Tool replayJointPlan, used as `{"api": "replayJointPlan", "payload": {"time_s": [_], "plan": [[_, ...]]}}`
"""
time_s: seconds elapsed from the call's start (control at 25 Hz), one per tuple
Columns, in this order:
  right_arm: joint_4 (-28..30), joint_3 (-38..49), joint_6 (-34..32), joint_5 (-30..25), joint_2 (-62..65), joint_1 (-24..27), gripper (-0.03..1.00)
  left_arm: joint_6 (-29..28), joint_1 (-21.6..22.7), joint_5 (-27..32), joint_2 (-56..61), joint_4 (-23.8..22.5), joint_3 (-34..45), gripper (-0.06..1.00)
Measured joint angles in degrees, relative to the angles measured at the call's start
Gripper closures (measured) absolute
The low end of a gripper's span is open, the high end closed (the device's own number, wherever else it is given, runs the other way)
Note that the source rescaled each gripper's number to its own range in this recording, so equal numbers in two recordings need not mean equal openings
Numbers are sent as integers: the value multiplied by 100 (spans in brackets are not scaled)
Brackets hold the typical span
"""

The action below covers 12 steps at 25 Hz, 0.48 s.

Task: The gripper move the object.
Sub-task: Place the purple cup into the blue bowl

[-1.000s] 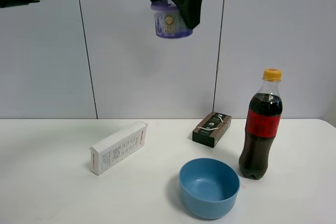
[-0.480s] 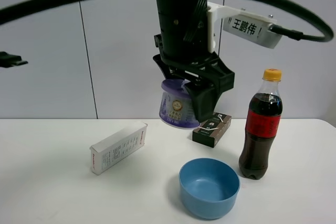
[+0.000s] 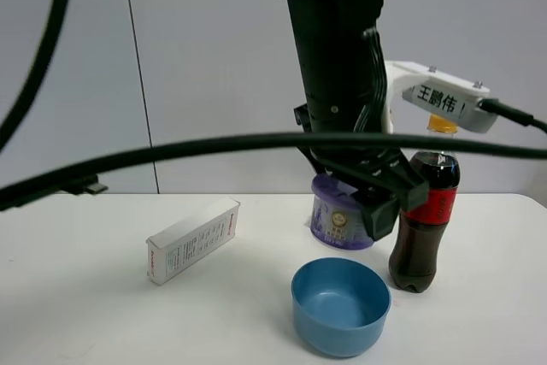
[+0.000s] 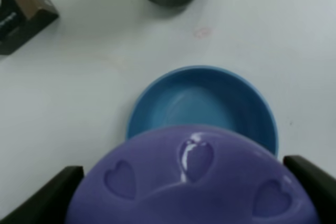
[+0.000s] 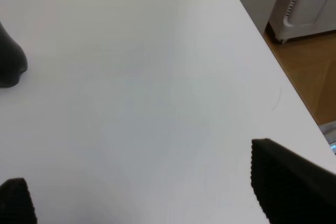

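Left claw (image 4: 177,190) pinched purple tub (image 3: 336,221), held just behind blue bowl (image 3: 340,307), apparently clear of worktop (image 3: 102,314), right claw (image 5: 149,187) spread.

White tag (image 3: 440,98) on arm (image 3: 338,57): "王鹏伟"; carton (image 3: 192,239), tub (image 3: 338,220) label txt illegible.

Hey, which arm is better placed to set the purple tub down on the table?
Left. The left gripper is shut on the purple tub, low beside the blue bowl and cola bottle. The right gripper is open and empty, with no tub in its view.
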<state>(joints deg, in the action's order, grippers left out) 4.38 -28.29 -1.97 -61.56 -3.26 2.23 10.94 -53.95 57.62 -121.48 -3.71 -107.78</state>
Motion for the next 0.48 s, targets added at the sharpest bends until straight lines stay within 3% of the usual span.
{"api": "replayJointPlan", "payload": {"time_s": [0.48], "plan": [[0, 0, 0, 0, 0, 0, -3, 38, 7, -558, -510, 41, 17, 93]]}}
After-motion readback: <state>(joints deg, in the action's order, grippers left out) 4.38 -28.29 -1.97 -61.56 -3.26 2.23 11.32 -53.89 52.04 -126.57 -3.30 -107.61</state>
